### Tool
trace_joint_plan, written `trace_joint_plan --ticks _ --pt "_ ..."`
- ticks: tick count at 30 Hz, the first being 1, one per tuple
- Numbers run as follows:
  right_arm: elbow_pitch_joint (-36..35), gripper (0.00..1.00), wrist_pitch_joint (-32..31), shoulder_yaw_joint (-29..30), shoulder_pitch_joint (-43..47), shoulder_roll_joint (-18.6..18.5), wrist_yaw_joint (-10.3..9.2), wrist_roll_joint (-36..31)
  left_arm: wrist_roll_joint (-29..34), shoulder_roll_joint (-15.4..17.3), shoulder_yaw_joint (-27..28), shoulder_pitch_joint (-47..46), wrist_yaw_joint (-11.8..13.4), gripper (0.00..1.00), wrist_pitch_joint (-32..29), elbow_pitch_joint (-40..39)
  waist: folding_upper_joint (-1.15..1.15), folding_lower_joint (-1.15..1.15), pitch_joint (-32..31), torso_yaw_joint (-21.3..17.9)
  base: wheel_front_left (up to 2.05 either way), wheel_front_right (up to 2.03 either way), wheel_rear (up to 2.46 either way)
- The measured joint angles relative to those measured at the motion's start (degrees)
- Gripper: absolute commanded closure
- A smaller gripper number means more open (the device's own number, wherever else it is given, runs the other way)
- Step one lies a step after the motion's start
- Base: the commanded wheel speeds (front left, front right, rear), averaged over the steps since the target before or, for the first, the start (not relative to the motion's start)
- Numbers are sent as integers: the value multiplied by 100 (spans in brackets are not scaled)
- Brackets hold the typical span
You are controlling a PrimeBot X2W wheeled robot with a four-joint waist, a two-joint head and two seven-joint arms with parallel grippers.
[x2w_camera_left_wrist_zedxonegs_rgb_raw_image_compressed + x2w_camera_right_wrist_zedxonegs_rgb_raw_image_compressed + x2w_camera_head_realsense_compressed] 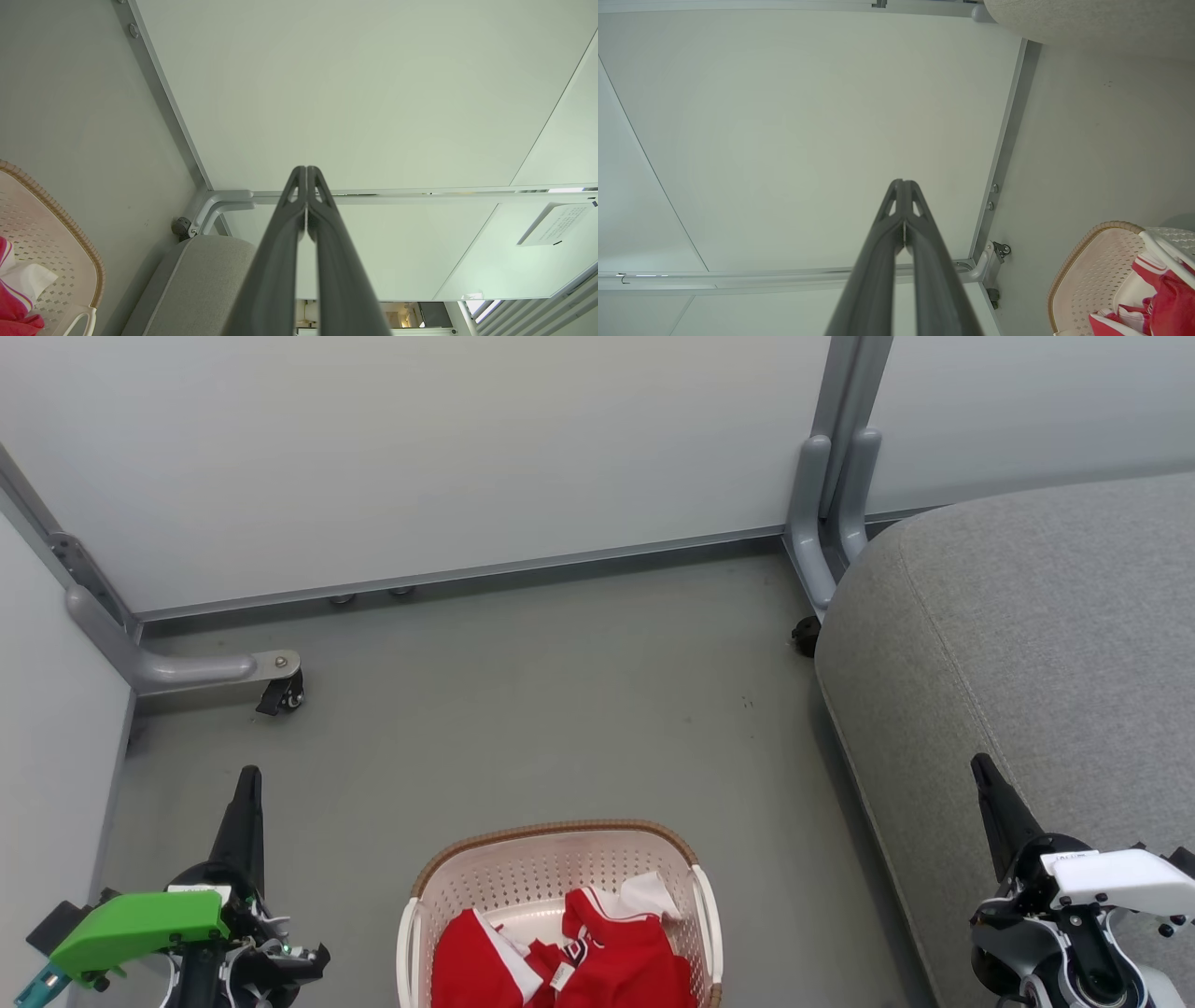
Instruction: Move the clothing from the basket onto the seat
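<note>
Two pincers in frame, both empty. At lower left of the head view the left pincer (248, 784) points up against the grey floor (523, 709). Its wrist view shows the two dark fingers (280, 261) pressed together to the tips, nothing between them. At lower right the right pincer (982, 775) points up in front of the seat (1027, 616). Its wrist view likewise shows the fingers (878, 266) closed tip to tip, gripping nothing. A green housing (140, 924) sits behind the left pincer, a white housing (1120, 877) behind the right. At bottom centre the basket (560, 828) stands on the floor, between the two pincers and apart from both, its near part cut by the frame edge. Inside it lies the clothing (616, 961): crumpled red fabric with white trim, a small white tag (561, 975) on top, and lettering partly folded under. The far inner wall of the basket shows bare and perforated, with a brown woven-look rim above it. The seat takes the right side of the frame, its rounded corner toward upper centre and a stitched seam running down its top. The basket is near the seat's edge, with a strip of floor between them. Pale wall panels (420, 448) run across the top. A grey metal foot with a small black caster (288, 695) stands at left middle.
</note>
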State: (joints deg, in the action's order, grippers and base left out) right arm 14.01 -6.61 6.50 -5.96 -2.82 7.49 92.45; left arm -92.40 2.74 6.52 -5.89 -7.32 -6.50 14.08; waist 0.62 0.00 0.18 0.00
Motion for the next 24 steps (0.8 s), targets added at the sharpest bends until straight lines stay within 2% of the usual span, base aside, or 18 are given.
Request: trace_joint_plan --ticks 24 --pt "0 100 0 0 0 0 0 0 0 0 0 0 0 100 0 0 0 0 0 0 0 0 0"
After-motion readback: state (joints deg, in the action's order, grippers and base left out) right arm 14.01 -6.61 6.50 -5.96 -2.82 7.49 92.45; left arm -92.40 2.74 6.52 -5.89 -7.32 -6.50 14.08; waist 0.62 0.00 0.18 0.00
